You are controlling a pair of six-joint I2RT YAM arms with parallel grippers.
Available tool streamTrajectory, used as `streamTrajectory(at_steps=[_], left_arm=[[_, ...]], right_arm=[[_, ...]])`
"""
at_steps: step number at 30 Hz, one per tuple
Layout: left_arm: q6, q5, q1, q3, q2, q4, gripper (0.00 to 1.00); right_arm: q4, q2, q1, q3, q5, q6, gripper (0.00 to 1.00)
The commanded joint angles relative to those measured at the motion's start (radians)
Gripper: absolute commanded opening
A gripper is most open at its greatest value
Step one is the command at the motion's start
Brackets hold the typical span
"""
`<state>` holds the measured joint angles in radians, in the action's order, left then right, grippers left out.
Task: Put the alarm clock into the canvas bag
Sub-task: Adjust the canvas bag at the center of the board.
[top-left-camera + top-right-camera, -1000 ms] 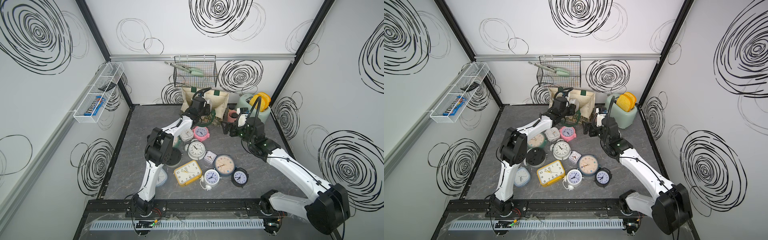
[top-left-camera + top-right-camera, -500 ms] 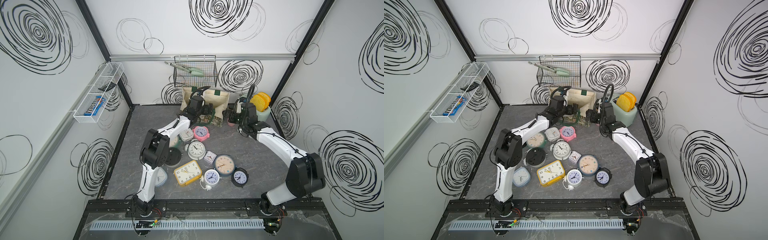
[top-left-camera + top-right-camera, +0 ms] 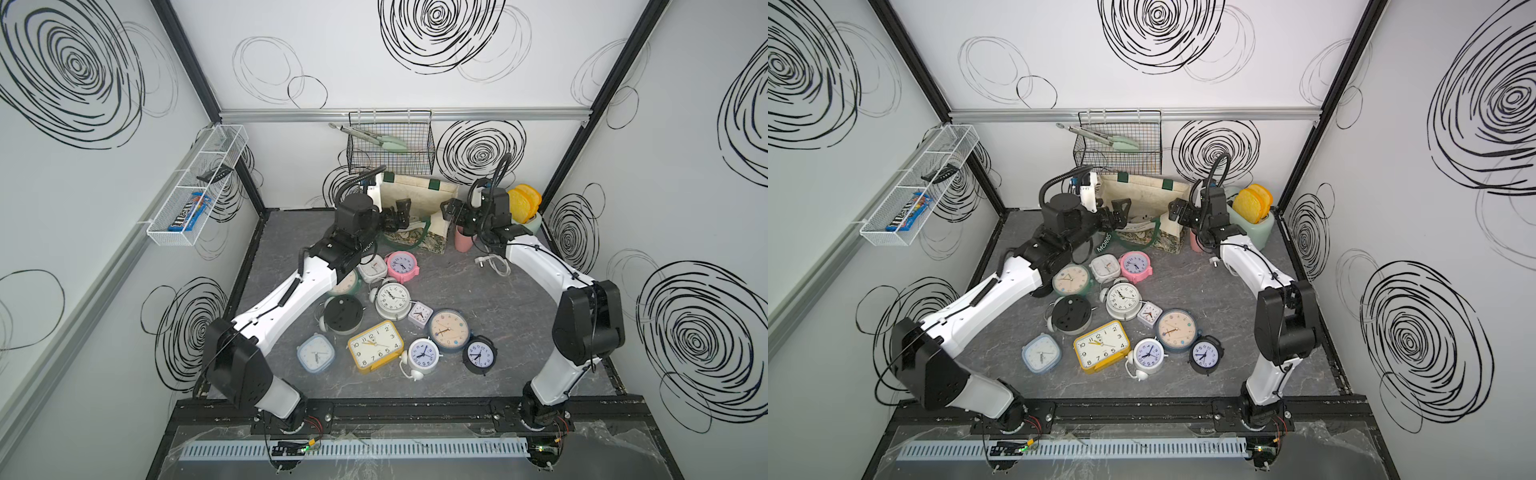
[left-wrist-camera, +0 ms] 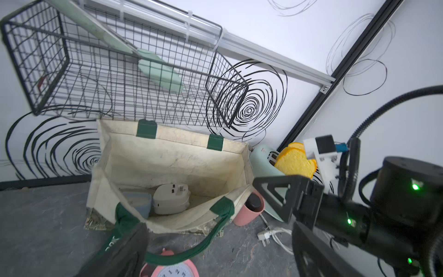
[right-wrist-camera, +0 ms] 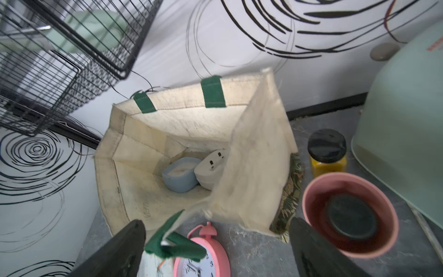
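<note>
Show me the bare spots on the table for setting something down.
Bare: the grey tabletop between the pink clock and the white cord; also the strip between the yellow clock and the front rail. Crowded: the clock pile mid-table, and around the canvas bag and pink cup.

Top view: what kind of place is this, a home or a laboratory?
Probably a robot test cell, not a home: two robot arms stand on a front rail, the white walls carry drawn black swirls, and many alarm clocks lie near a canvas bag.
</note>
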<state>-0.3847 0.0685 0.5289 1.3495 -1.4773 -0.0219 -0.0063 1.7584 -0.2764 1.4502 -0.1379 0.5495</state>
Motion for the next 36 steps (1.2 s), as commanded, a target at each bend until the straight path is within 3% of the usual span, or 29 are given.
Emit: streamTrajectory(at_steps=[1,6,10,15,18,23,30,36], left_arm=[[-0.039,0.002,-0.005,-0.089,0.083,0.028,0.96],[-0.072,-0.016,-0.004,-0.206,0.259,0.066,0.96],[-0.064,-0.017,0.0,-0.278,0.385,0.116,0.96],[-0.015,0.032,0.0,-0.355,0.548,0.2,0.96],[0.002,0.051,-0.003,-0.381,0.611,0.241,0.96],[0.013,0.059,-0.003,-0.419,0.667,0.27,0.96],[0.004,0.036,0.006,-0.44,0.713,0.286,0.96],[0.003,0.027,0.018,-0.442,0.727,0.303,0.96]], right_arm=[[-0.038,0.06,0.005,0.106,0.006,0.043,0.99],[-0.113,0.138,0.013,0.2,0.033,0.072,0.89],[-0.156,0.187,0.014,0.274,0.0,0.064,0.72],[-0.171,0.151,-0.016,0.264,-0.028,0.074,0.22],[-0.178,0.104,-0.049,0.232,-0.027,0.114,0.03],[-0.218,0.019,-0.13,0.195,0.049,0.166,0.0],[-0.204,-0.17,-0.168,-0.035,0.161,0.249,0.0],[-0.177,-0.274,-0.159,-0.205,0.131,0.224,0.0]])
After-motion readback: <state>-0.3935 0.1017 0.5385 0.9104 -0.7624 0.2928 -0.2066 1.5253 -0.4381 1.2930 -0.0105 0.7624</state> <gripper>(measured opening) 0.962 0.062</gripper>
